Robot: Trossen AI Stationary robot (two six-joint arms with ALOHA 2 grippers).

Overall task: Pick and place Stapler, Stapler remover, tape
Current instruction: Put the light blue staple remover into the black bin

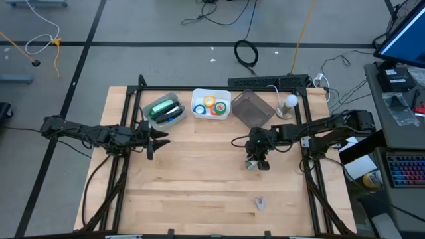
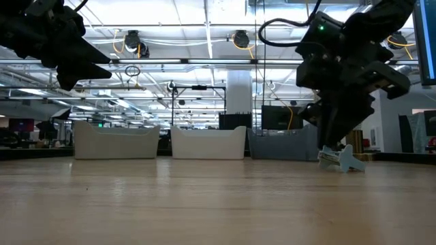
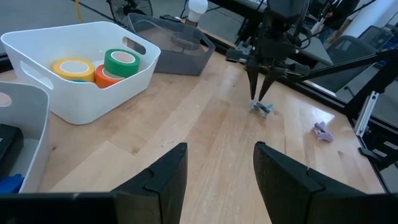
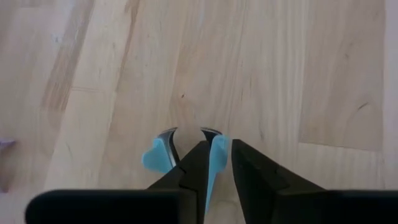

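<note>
The right hand (image 1: 256, 162) points down at a slant, its dark fingers clamping one light-blue wing of the small stapler remover (image 4: 163, 152) resting on the pale wooden counter (image 1: 199, 179), while the left hand (image 1: 159, 141) hovers released near the white bin (image 1: 211, 105) holding coloured tape rolls (image 3: 93, 67).

i work in a big open lab or workshop hall. my wooden counter (image 1: 199, 179) sits in a black metal frame (image 1: 219, 87) on a grey concrete floor (image 1: 146, 26) strewn with cables (image 1: 246, 52). beyond the counter, exposed ceiling pipes (image 2: 204, 64) and striplights; beside it, a keyboard (image 1: 405, 170).
</note>
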